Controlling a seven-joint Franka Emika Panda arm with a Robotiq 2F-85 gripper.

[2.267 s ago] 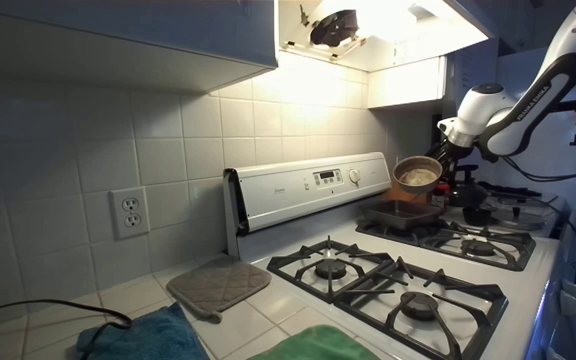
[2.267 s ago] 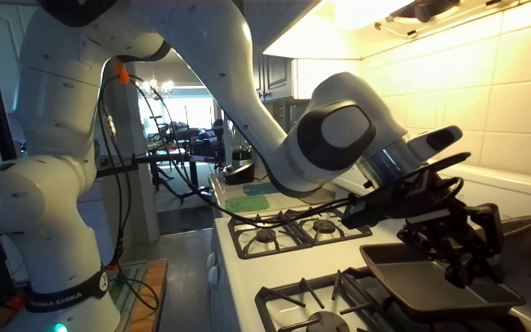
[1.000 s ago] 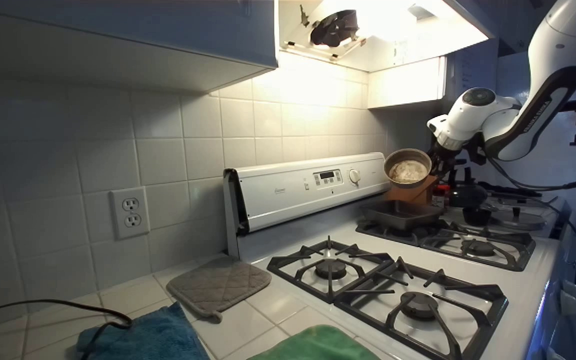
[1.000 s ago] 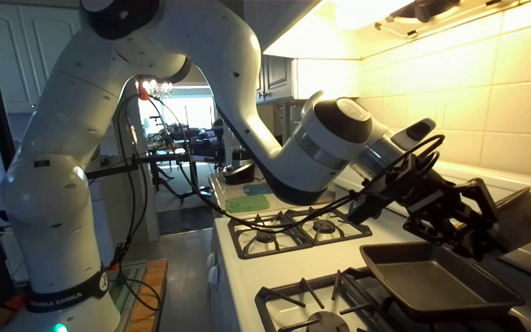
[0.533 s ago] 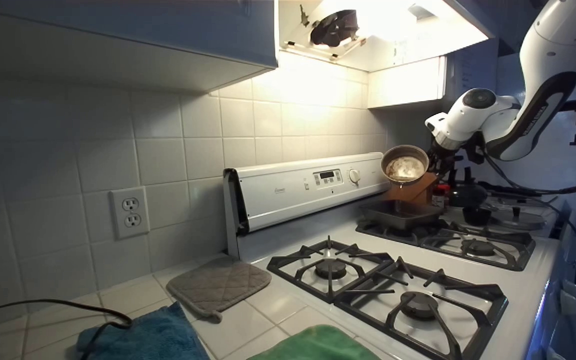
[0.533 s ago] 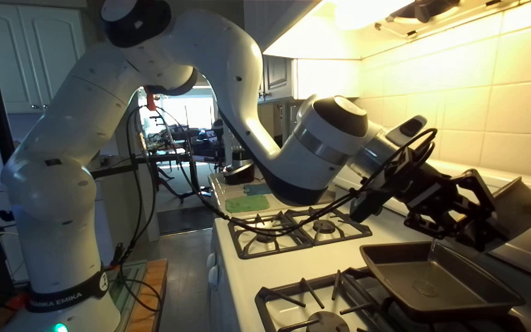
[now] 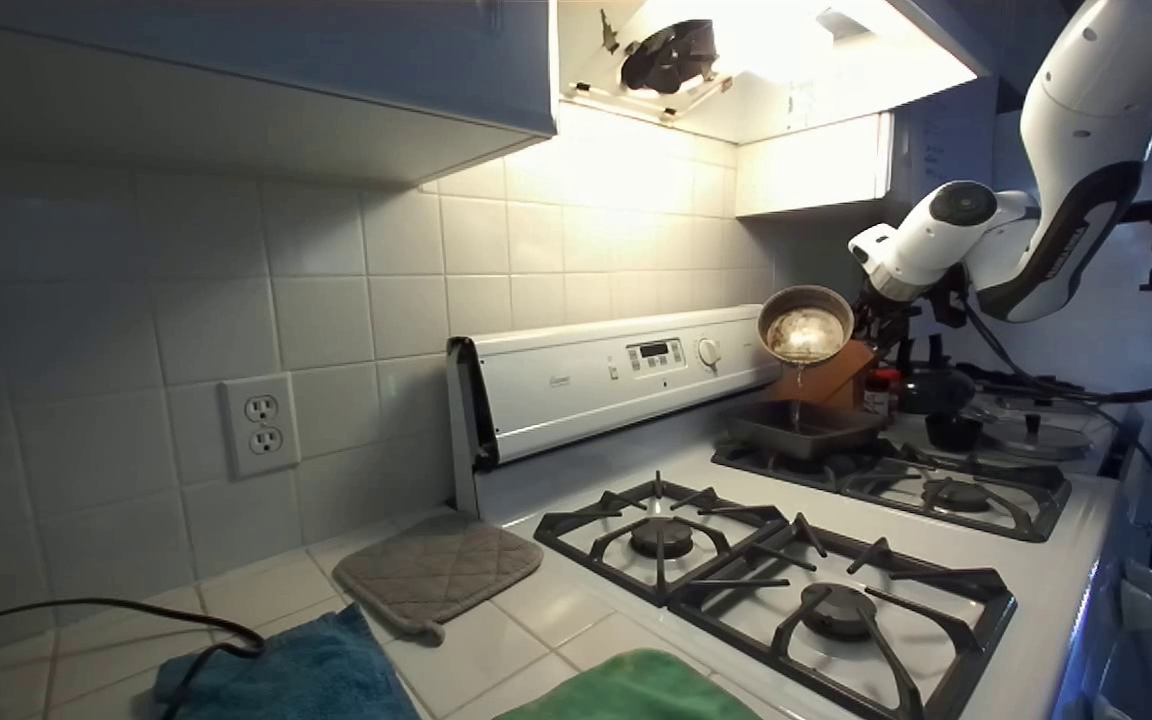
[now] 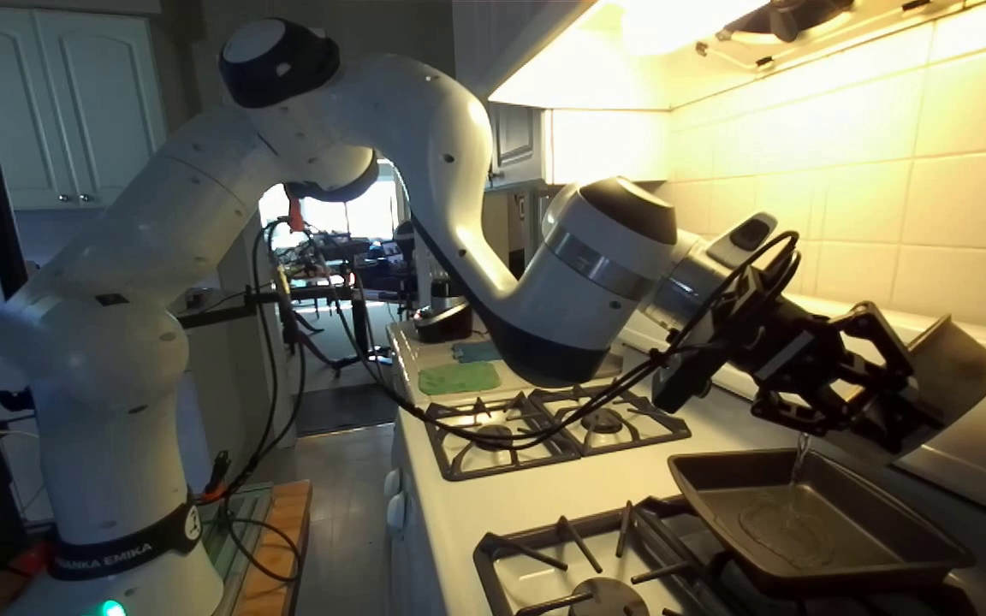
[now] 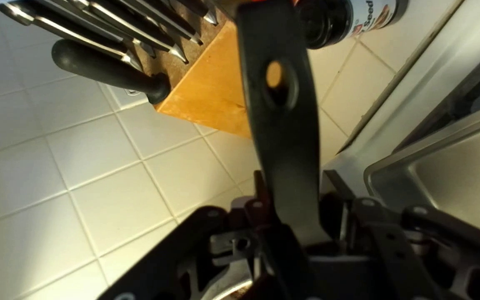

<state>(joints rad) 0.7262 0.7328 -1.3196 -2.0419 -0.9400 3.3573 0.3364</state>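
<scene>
Nearest, two cloths lie on the bench (image 7: 496, 645): one green cloth (image 7: 636, 690) by the edge along the stove (image 7: 576, 385), one blue cloth (image 7: 301, 675) farther from it; one quilted pot holder (image 7: 441, 570) rests near the stove's rear corner. The stove top carries four burner grates (image 7: 736, 583), and on the far rear grate stands one rectangular baking pan (image 8: 852, 513). Over that pan one saucepan (image 7: 805, 328) hangs tilted, seen in both exterior views, with the claw (image 9: 298, 200) clamped on its black handle (image 9: 288, 137). One stream of clear liquid (image 8: 800, 459) falls from its lip into the baking pan, where one puddle (image 8: 788, 529) spreads. Beyond the stove, one knife block (image 9: 213, 91) and one spice jar (image 9: 344, 21) stand on the far bench (image 9: 348, 89), the jar nearer the stove-side edge. Compared with a moment ago, the saucepan sits higher and tips further, the stream has lengthened and the puddle widened; the baking pan has stayed put.
</scene>
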